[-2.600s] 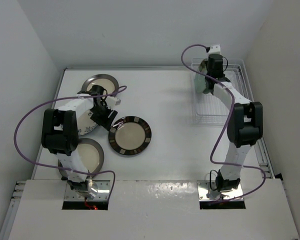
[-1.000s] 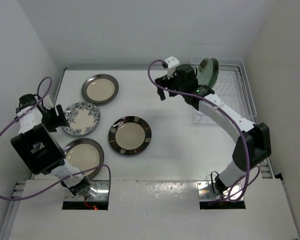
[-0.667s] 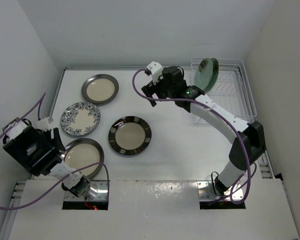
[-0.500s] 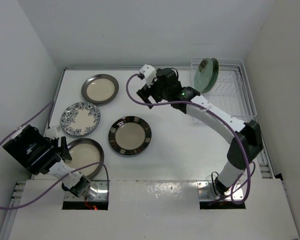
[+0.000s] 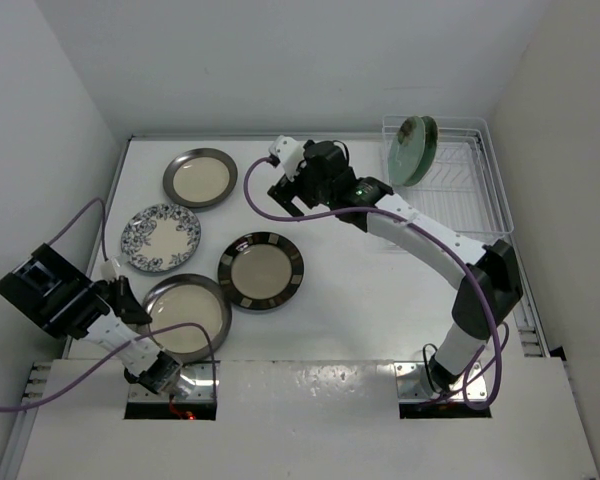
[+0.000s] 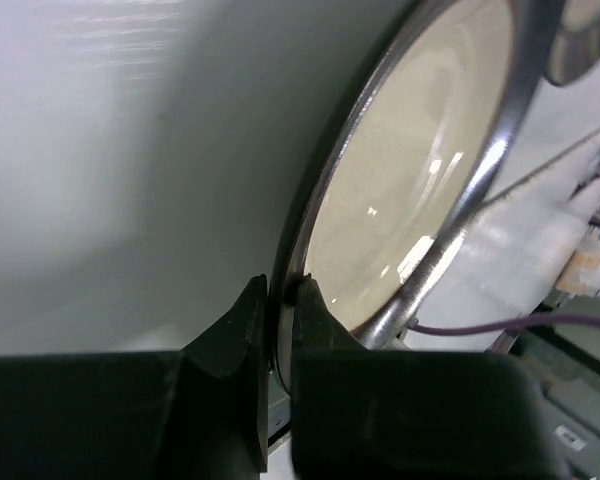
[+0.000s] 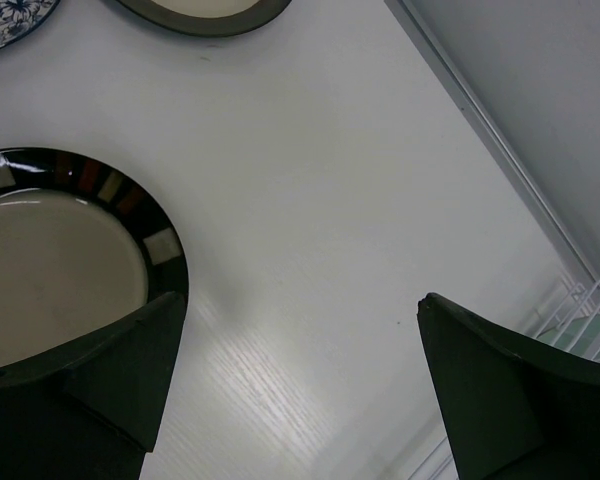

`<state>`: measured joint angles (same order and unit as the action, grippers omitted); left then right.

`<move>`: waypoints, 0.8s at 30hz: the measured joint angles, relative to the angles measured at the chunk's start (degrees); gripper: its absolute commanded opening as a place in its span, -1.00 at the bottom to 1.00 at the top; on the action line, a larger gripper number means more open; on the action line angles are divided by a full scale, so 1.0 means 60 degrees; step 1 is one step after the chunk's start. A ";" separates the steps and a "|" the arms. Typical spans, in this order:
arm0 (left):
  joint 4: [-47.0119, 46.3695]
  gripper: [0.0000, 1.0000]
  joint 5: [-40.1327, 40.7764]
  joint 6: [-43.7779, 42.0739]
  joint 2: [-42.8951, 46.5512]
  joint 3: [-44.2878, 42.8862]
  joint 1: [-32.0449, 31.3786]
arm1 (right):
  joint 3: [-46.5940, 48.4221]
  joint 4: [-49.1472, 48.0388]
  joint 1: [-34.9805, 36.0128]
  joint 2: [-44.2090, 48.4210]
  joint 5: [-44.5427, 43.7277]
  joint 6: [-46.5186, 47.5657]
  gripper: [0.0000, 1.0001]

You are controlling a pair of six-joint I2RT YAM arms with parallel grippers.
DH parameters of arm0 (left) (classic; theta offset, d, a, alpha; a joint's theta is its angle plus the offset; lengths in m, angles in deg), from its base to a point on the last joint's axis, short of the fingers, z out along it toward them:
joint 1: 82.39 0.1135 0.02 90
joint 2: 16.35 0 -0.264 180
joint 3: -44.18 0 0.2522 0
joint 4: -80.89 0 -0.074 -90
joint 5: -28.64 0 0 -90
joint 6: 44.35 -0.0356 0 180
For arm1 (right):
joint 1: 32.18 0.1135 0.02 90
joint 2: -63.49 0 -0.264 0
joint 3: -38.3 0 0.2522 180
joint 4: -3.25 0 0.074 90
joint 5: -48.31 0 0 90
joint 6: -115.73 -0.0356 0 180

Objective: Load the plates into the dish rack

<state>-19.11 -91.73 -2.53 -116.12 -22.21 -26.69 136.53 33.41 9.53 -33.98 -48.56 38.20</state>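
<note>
In the left wrist view my left gripper (image 6: pixel 280 290) is shut on the dark rim of a cream plate (image 6: pixel 420 190). Seen from above, that plate (image 5: pixel 185 318) is near the table's front left, with the left gripper (image 5: pixel 123 298) at its left edge. My right gripper (image 5: pixel 285 197) hangs open over bare table, its fingers (image 7: pixel 120 370) wide apart with nothing between them. Close below it lies the brown-striped plate (image 5: pixel 261 271). A white-blue floral plate (image 5: pixel 161 238) and a second cream plate (image 5: pixel 200 177) lie farther left. Two mint green plates (image 5: pixel 412 148) stand upright in the dish rack (image 5: pixel 460 190).
Walls close in the table on the left, back and right. The rack takes up the back right corner. A purple cable (image 5: pixel 80 235) loops from the left arm over the table's left edge. A white ledge (image 5: pixel 310 400) with the arm bases lies along the front.
My left gripper moved over to the near cream plate and shut on its rim; the plate has shifted right. My right arm moved left, away from the rack, and its gripper opened.
</note>
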 measured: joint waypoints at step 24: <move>0.0805 -1.00 -0.3748 -0.2619 0.2204 -0.4823 -0.1931 | 0.1435 -0.1308 -0.0645 -0.2018 0.6058 -0.3504 1.00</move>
<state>-14.28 -114.22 -18.25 -102.89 -51.14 -38.28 145.14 25.57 5.67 -46.09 -12.21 17.17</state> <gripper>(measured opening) 0.102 0.996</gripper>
